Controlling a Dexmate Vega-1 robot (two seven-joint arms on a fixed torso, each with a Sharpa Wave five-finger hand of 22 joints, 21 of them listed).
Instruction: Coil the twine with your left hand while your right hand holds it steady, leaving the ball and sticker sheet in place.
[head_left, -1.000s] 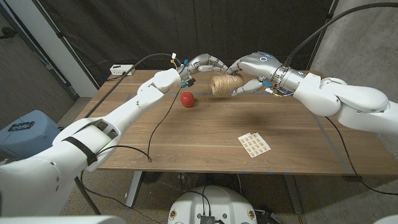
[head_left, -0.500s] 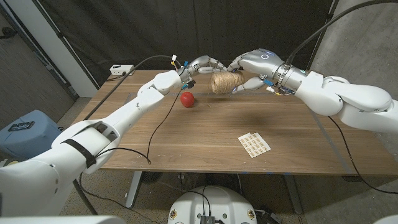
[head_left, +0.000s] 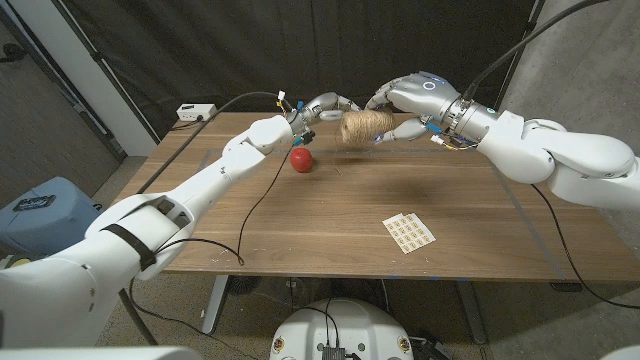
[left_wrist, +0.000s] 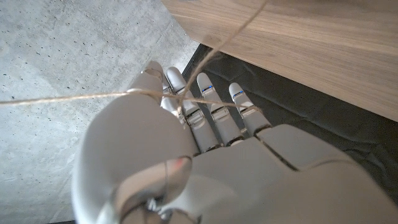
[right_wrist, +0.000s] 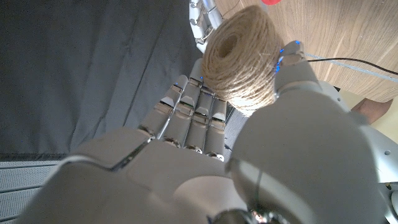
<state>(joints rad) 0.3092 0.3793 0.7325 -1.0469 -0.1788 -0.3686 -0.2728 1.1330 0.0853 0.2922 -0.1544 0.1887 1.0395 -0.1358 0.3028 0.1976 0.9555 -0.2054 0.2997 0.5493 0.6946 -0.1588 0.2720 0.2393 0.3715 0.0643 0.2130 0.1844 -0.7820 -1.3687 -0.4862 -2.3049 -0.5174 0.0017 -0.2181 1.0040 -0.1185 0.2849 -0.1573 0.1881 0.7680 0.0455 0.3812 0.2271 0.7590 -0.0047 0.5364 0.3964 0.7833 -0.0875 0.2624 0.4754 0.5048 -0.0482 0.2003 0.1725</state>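
Held above the far part of the table (head_left: 330, 215): a spool of twine (head_left: 364, 127), lifted clear of the wood, lying on its side, gripped by the right hand (head_left: 408, 100) with fingers curled round one end; in the right wrist view, wound end of the spool (right_wrist: 241, 55) facing the camera, thumb and fingers closed against its sides. Just beside the spool, toward the robot's left, the left hand (head_left: 322, 107), fingers reaching at the spool's free end. In the left wrist view, loose strands of twine (left_wrist: 93, 97) drawn taut across the palm side of the fingers (left_wrist: 211, 109), by the thumb tip, so judged to be caught on or pinched by that hand, though the exact pinch was hidden. Coiling judged under way rather than finished: strand stretched free, not yet laid onto the spool; how many turns were already added could not be told. Left untouched on the table: red ball (head_left: 301, 158) near the left forearm, and sticker sheet (head_left: 410, 232) well apart, nearer the front edge.
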